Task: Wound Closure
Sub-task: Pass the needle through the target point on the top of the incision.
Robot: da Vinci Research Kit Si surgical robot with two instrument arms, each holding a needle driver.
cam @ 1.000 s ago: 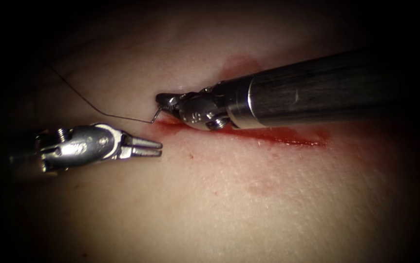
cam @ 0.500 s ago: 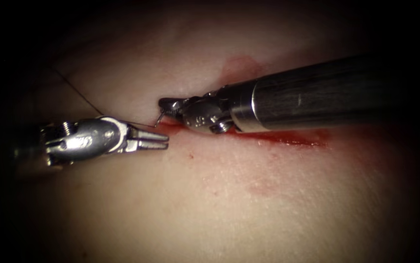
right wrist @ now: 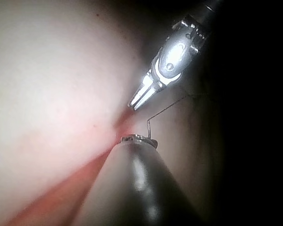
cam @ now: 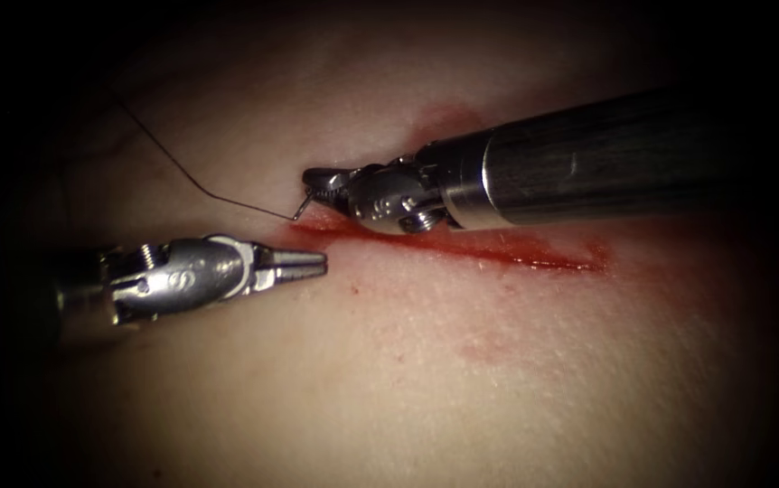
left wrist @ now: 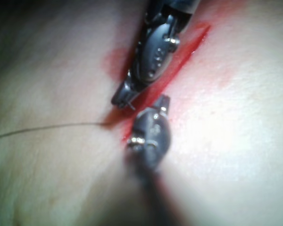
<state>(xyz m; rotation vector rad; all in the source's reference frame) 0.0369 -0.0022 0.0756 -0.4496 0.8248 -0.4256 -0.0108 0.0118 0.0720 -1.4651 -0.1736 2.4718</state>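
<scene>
Starting at the left: thread (cam: 192, 177) trails across the tissue (cam: 462, 380) to the needle (cam: 301, 209). Left tool (cam: 310, 264) hovers by the cut's left end, jaws closed, holding nothing. Right tool (cam: 315, 180) grips the needle near its thread end, jaws clamped, at the left end of the cut (cam: 498, 255). Can't tell if the needle tip is in the tissue. Red fluid (cam: 543, 260) lines the cut.

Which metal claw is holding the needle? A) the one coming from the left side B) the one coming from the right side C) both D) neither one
B: in the endoscope view the right tool has its jaws shut on the needle near the thread end, at the left end of the cut, while the left tool holds nothing.
</scene>
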